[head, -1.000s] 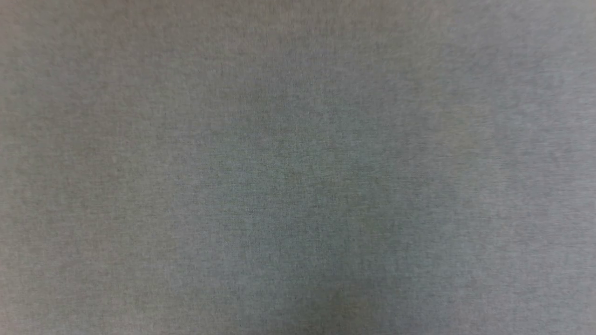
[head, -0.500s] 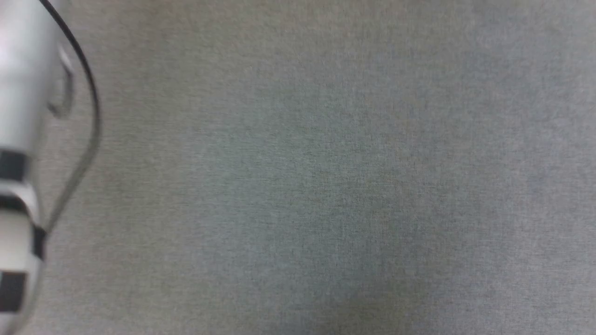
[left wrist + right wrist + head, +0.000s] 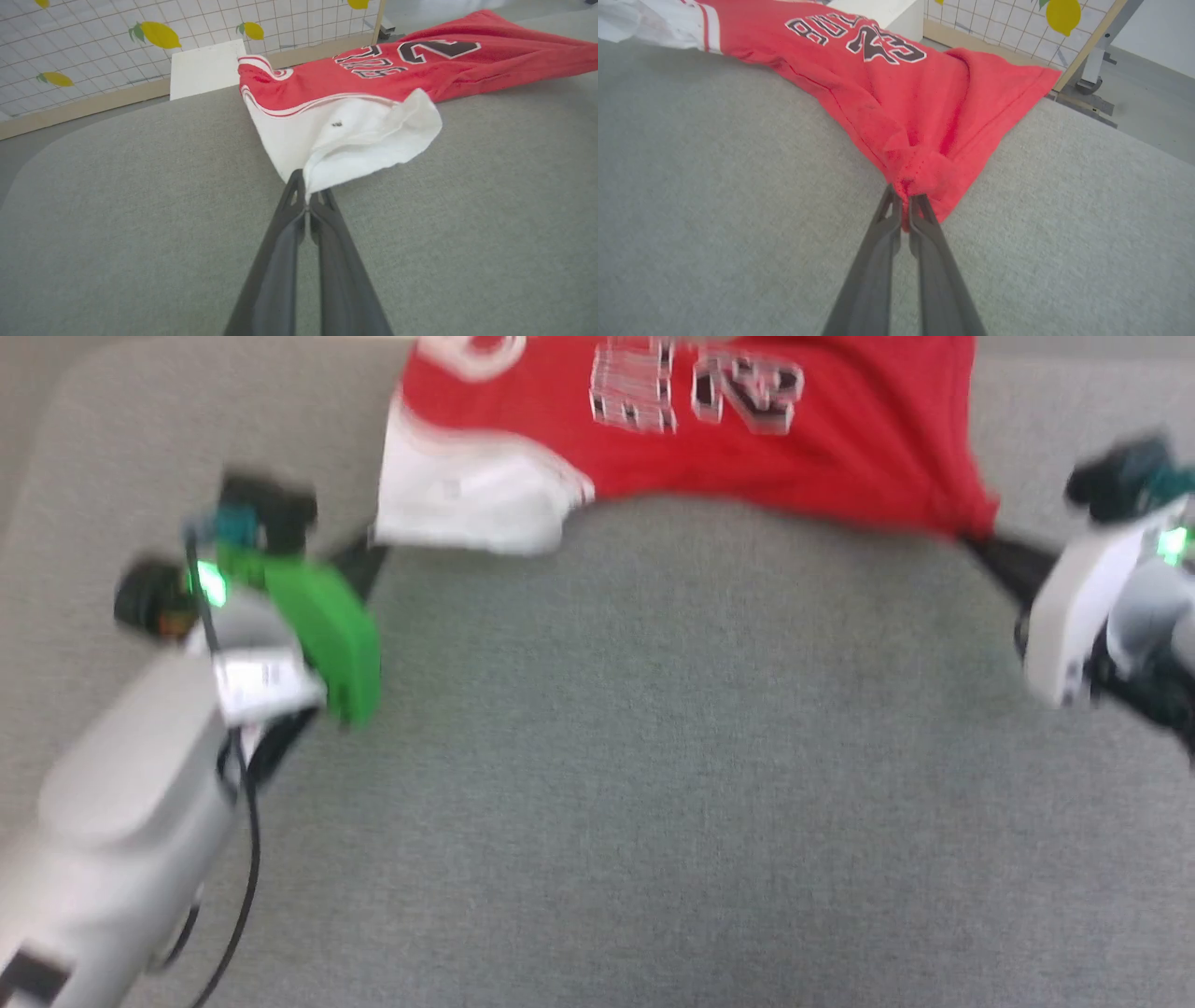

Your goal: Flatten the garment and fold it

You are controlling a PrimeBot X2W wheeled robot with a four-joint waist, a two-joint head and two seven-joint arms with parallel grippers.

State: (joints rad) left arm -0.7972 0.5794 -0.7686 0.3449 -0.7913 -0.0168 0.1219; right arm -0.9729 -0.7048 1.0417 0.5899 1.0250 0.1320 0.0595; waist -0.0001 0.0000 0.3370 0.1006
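The grey cloth-covered table (image 3: 653, 756) lies under the garment (image 3: 747, 448), with bare cloth on the robot's side of it. Beyond the garment stands a white grid panel printed with yellow lemons (image 3: 93, 46) in a pale wooden frame.

The garment, a red jersey with a white sleeve (image 3: 355, 140) and red-white striped trim, lies along the table's far edge. It is stretched sideways between the two grippers, and its near edge sags in a shallow arch.

The pale left forearm (image 3: 121, 821), which has a green housing (image 3: 327, 616) at the wrist, reaches toward the garment's sleeve end. A white block (image 3: 205, 67) sits just behind the garment's collar end.

The left gripper (image 3: 306, 186) has its fingers pressed together on the edge of the white sleeve. The right gripper (image 3: 902, 196) is pinched tight on a bunched red corner at the garment's opposite end.

Black, white-outlined lettering (image 3: 817, 28) and a number (image 3: 882, 46) lie face up on the garment's red body. The head view is blurred.
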